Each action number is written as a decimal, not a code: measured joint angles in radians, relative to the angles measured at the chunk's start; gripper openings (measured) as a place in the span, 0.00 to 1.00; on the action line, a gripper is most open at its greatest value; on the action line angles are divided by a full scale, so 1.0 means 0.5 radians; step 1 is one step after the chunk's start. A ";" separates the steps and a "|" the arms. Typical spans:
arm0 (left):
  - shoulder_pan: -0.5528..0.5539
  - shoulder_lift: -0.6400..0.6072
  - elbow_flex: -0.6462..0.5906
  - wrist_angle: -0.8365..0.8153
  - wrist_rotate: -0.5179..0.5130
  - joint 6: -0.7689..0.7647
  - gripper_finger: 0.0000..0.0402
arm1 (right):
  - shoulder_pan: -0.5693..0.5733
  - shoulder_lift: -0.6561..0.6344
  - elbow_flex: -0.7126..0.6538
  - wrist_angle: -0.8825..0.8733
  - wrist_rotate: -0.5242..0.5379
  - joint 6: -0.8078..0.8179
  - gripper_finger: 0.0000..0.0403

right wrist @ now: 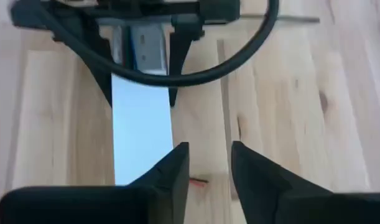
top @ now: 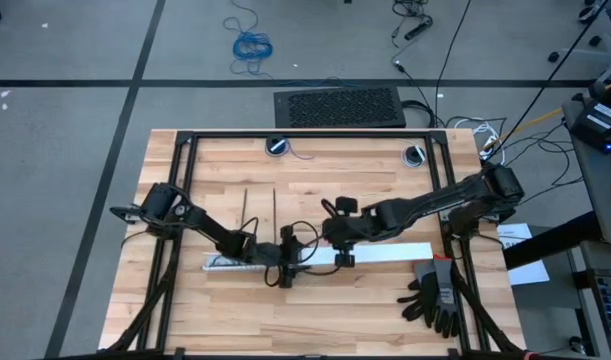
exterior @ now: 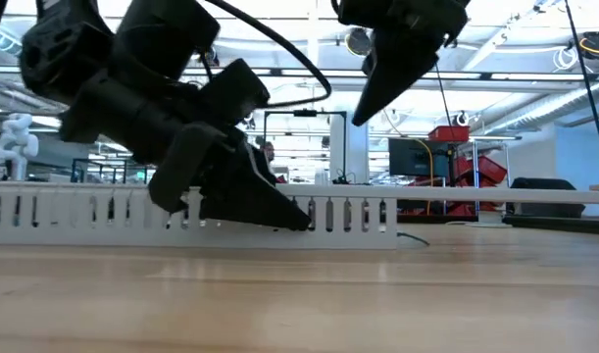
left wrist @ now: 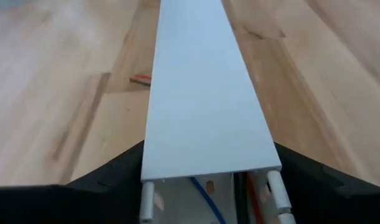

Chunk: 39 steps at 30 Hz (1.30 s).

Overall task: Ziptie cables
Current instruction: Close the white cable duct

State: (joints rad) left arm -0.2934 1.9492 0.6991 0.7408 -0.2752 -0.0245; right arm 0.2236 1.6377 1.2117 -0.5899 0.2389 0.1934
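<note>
Left wrist view, bottom of the frame: the left gripper [left wrist: 208,180] has its fingers [left wrist: 109,177] spread wide, straddling a white slotted duct [left wrist: 205,106]. Under the duct's lid lie the cables [left wrist: 205,199], thin blue and red wires, light and limp; they are probably best pinched as a bunch where they leave the lid. Right wrist view, bottom: the right gripper [right wrist: 208,165] hangs parted over bare wood beside the duct, holding nothing. High view, centre: the zipties [top: 260,212], two thin black strips, lie apart on the table [top: 315,310]; they look springy and slick, so grip near an end.
</note>
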 joint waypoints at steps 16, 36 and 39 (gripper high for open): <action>0.048 -0.605 0.137 -1.124 0.062 -0.231 0.88 | 0.227 0.129 -0.147 0.170 0.153 0.241 0.29; -0.050 -0.508 0.001 -1.125 -0.134 -0.408 0.88 | 0.262 0.163 -0.410 0.841 0.139 0.330 0.29; -0.050 -0.509 0.002 -1.073 -0.181 -0.413 0.86 | 0.251 0.163 -0.410 0.917 0.139 0.308 0.29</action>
State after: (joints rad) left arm -0.3183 1.6949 0.7002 0.2043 -0.3659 -0.2309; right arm 0.3489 1.7191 1.0069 -0.1316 0.3084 0.3475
